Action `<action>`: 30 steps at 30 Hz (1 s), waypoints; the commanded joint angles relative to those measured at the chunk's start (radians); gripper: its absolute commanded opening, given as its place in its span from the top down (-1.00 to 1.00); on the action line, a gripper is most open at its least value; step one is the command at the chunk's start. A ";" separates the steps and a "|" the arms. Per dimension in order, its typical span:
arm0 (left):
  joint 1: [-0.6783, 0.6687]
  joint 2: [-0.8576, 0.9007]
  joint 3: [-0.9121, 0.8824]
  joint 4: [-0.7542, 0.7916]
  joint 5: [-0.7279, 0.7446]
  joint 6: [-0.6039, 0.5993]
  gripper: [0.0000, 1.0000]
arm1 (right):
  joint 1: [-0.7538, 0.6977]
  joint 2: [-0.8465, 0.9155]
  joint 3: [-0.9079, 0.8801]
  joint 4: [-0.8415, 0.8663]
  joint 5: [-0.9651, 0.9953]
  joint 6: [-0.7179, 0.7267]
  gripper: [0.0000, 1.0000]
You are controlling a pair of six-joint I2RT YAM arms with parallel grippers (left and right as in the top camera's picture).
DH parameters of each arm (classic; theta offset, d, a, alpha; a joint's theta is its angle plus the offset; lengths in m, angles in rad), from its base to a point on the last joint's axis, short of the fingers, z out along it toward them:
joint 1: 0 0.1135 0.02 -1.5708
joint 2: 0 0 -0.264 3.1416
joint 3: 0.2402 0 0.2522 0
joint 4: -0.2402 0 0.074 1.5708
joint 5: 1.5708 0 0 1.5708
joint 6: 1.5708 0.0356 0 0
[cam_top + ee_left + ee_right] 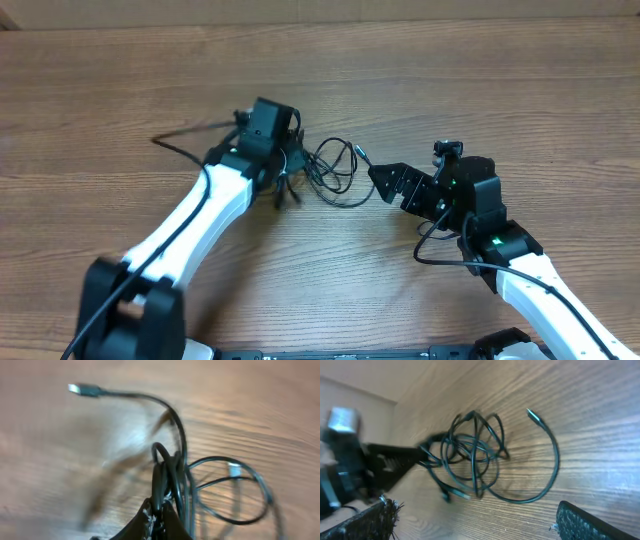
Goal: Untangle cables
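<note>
The cables [335, 170] lie as a small tangle of thin black loops in the middle of the wooden table [480, 80]. My left gripper [289, 163] sits at the tangle's left edge. In the left wrist view it [161, 510] is shut on a bunch of cable strands [165, 467] that rise between its fingers. A silver plug [79, 389] sticks out on a free end. My right gripper [378, 178] is open just right of the loops. The right wrist view shows its fingers [580, 520] wide apart, with the tangle [475, 455] ahead and nothing between them.
A thin dark cord [180, 146] trails across the wood to the left of the left wrist. The left arm's black finger [395, 462] reaches into the right wrist view from the left. Bare table surrounds the tangle.
</note>
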State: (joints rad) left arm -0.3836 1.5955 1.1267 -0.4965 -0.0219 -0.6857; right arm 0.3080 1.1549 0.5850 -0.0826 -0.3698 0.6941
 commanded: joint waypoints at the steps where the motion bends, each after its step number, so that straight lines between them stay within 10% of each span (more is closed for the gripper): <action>1: 0.003 -0.110 0.015 0.028 0.083 0.364 0.92 | -0.003 -0.055 0.005 0.005 -0.039 -0.091 -1.00; 12: 0.003 -0.217 0.015 0.049 0.630 0.985 0.91 | -0.003 -0.126 0.005 0.008 -0.129 -0.177 -1.00; 30: 0.003 -0.217 0.015 -0.067 0.797 1.154 0.91 | -0.002 -0.237 0.005 -0.034 -0.220 -0.416 -0.92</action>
State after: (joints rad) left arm -0.3836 1.3968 1.1267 -0.5613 0.7002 0.4065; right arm 0.3080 0.9497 0.5850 -0.1169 -0.5751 0.3298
